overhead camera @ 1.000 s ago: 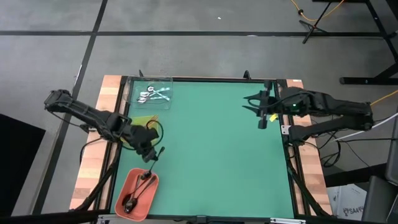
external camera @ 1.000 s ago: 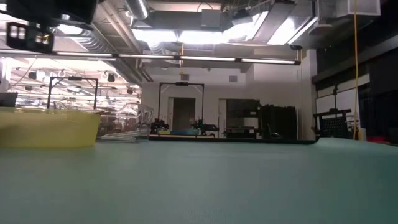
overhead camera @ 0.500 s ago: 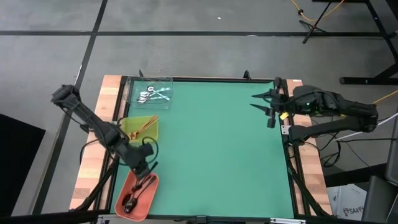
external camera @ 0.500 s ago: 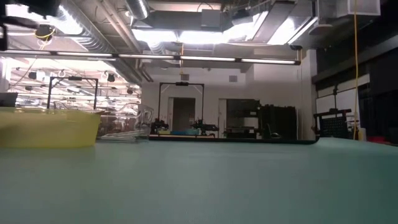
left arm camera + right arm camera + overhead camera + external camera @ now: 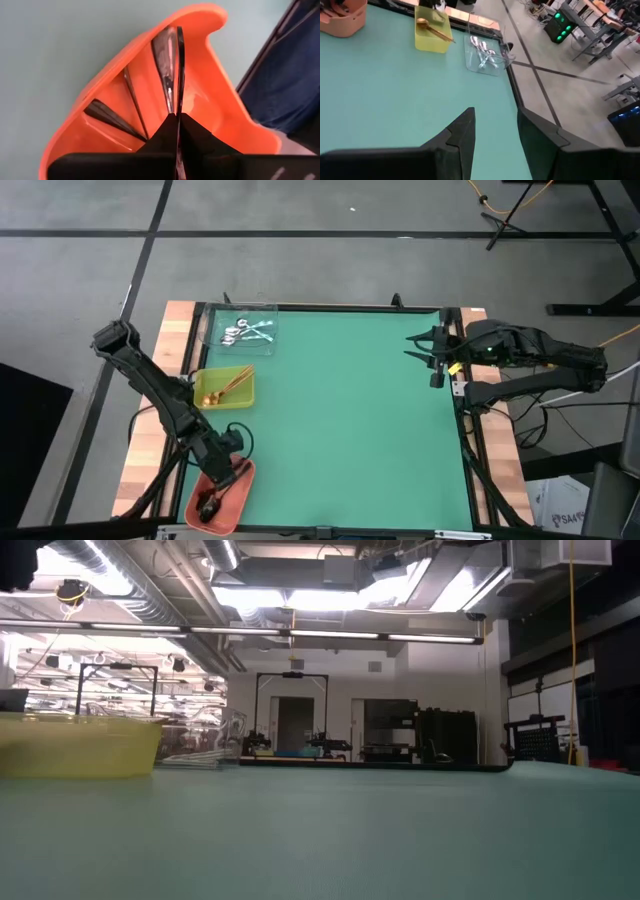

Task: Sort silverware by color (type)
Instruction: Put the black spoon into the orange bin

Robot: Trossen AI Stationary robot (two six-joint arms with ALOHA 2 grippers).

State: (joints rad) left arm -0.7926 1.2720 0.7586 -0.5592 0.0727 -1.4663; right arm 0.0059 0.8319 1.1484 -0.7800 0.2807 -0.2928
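We've got the left gripper point(image 5: 177, 117) pinching a dark spoon point(image 5: 169, 65) over the orange tray point(image 5: 220, 95); next we just let go. Right gripper point(image 5: 495, 127) idles, parted and empty.

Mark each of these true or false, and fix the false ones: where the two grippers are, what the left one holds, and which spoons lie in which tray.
1. The left gripper is shut on a dark spoon over the orange tray. True.
2. The silver spoons lie in the yellow tray. False: they lie in the clear tray; the yellow tray holds the copper spoons.
3. The right gripper is above the orange tray. False: it hangs near the mat's far right edge, away from all three trays.
4. The right gripper holds nothing, its fingers apart. True.
5. The green mat between the trays and the right arm has no spoons lying on it. True.
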